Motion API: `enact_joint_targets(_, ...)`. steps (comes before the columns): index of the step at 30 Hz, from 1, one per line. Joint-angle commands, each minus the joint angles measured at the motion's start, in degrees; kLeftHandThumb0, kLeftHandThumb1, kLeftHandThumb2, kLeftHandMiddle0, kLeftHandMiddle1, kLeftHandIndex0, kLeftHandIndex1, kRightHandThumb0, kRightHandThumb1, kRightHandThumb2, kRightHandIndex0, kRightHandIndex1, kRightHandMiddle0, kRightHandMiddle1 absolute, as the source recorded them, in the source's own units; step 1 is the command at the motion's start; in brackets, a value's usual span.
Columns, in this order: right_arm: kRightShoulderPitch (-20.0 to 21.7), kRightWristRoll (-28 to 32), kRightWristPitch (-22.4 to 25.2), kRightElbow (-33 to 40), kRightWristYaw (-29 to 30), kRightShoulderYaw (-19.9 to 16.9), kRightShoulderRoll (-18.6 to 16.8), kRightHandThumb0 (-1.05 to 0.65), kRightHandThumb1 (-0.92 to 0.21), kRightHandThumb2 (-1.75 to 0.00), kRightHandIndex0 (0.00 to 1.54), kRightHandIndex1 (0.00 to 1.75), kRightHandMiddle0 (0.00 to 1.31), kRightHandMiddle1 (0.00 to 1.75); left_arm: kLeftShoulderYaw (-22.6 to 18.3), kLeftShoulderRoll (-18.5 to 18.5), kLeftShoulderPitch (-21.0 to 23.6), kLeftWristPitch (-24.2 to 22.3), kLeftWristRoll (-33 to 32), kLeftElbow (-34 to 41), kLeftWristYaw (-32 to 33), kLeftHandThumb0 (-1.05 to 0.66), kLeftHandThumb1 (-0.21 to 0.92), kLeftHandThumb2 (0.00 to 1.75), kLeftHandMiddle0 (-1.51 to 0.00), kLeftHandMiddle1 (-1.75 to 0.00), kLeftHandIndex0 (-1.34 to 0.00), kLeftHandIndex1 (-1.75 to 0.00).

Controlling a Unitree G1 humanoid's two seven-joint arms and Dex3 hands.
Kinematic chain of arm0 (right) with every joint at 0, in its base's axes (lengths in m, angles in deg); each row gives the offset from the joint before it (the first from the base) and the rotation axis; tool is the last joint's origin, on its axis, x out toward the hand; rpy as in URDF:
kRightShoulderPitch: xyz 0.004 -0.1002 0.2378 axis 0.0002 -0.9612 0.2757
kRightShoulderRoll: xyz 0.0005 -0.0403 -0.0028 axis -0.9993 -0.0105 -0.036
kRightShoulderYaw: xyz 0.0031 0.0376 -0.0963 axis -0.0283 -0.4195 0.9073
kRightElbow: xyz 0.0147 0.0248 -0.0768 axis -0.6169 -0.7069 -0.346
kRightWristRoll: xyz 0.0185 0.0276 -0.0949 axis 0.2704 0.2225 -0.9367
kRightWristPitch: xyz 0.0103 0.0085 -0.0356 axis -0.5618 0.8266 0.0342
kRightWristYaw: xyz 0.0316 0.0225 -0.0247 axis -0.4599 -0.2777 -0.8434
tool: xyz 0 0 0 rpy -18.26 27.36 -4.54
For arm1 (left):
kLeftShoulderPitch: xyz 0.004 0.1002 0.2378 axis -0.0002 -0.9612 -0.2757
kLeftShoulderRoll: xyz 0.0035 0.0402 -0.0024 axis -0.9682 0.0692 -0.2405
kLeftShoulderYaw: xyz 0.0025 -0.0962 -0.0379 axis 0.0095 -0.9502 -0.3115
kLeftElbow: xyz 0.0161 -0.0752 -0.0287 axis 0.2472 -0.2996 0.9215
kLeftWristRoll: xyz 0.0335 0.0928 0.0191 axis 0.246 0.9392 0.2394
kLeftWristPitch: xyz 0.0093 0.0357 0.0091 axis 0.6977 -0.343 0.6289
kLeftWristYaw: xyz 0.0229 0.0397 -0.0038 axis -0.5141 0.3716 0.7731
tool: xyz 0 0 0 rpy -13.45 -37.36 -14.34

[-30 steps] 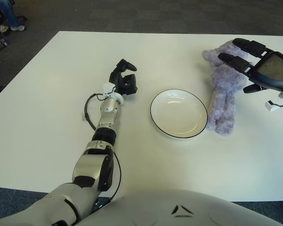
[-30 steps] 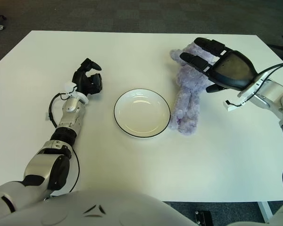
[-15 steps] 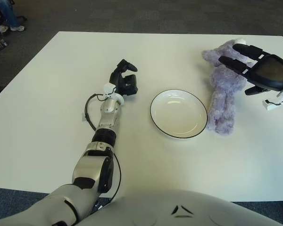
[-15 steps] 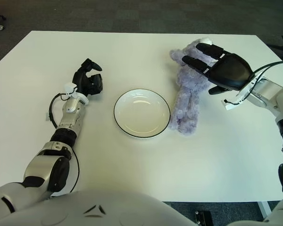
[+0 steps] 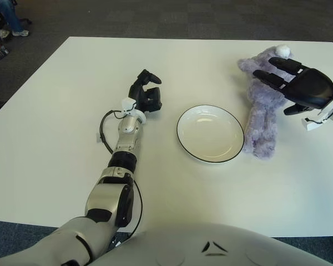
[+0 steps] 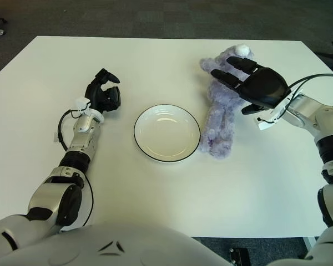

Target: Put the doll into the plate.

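Note:
A purple plush doll (image 5: 262, 113) lies on the white table, just right of a white plate (image 5: 210, 133) with a dark rim. The plate holds nothing. My right hand (image 5: 297, 86) hovers over the doll's upper body from the right, fingers spread and open, holding nothing. It also shows in the right eye view (image 6: 255, 84), above the doll (image 6: 222, 113). My left hand (image 5: 145, 95) hovers over the table to the left of the plate, fingers curled, empty.
The white table (image 5: 66, 111) spreads wide on all sides of the plate. Its far edge meets dark carpet. A person's legs and shoes (image 5: 10, 19) show at the far left corner.
My right hand has moved lower and closer over the doll's upper body, its palm tilting down. The doll, the plate and the left hand have not moved.

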Motion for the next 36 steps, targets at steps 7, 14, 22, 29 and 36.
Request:
enact_joint_targets(7, 2.2, 0.0, 0.5, -2.8, 0.5, 2.2, -1.7, -0.35, -0.27, -1.01, 0.0, 0.0, 0.0, 0.0, -0.2, 1.3, -3.9, 1.1, -1.2, -1.4, -0.5, -0.43, 0.48, 1.11, -1.19, -1.75, -0.49, -1.75)
enact_joint_targets(14, 3.5, 0.4, 0.4, -4.0, -0.5, 3.6, -2.6, -0.33, -0.28, -1.02, 0.0, 0.0, 0.0, 0.0, 0.0, 1.3, -4.1, 1.2, -1.4, -1.0, -0.7, -0.43, 0.48, 1.11, -1.19, -1.75, -0.48, -1.75)
enact_joint_targets(22, 5.7, 1.9, -1.1, -6.9, -3.3, 5.0, -4.3, -0.17, -0.26, -1.1, 0.0, 0.0, 0.0, 0.0, 0.4, 1.3, -4.5, 1.3, -1.1, -0.2, -0.5, -0.43, 0.49, 1.1, -1.19, -1.75, -0.48, -1.75)
enact_joint_targets(29, 7.5, 2.4, -1.6, -8.8, -4.8, 5.8, -5.4, -0.06, -0.23, -1.17, 0.0, 0.0, 0.0, 0.0, 0.7, 1.3, -4.9, 1.0, -0.9, 0.5, -0.5, -0.43, 0.49, 1.1, -1.19, -1.75, -0.48, -1.75)
enact_joint_targets(36, 8.3, 2.5, -1.4, -9.0, -6.2, 6.2, -5.8, -0.09, -0.23, -1.17, 0.01, 0.0, 0.0, 0.0, 1.0, 1.4, -5.1, 1.1, -0.9, 1.0, -0.2, -0.43, 0.49, 1.1, -1.19, -1.75, -0.48, -1.75)
